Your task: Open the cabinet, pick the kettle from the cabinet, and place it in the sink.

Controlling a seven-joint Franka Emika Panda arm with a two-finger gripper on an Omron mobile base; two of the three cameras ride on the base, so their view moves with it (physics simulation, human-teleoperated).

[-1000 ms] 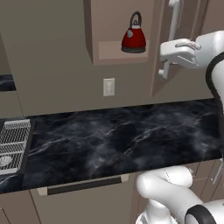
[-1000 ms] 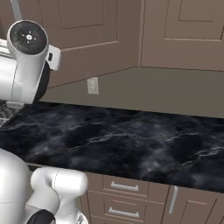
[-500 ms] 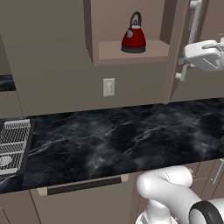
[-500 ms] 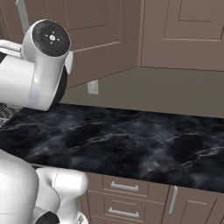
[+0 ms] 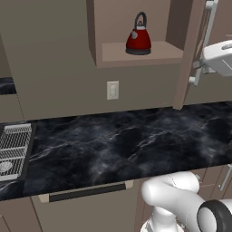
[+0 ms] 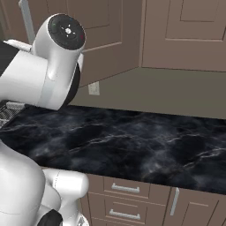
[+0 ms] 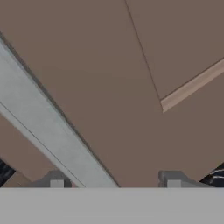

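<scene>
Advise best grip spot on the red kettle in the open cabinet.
Probably the black loop handle at its top: it arches upright above the red kettle, leaving a gap for the fingers. Come in from the cabinet's open front; the door stands swung out at the right.
</scene>
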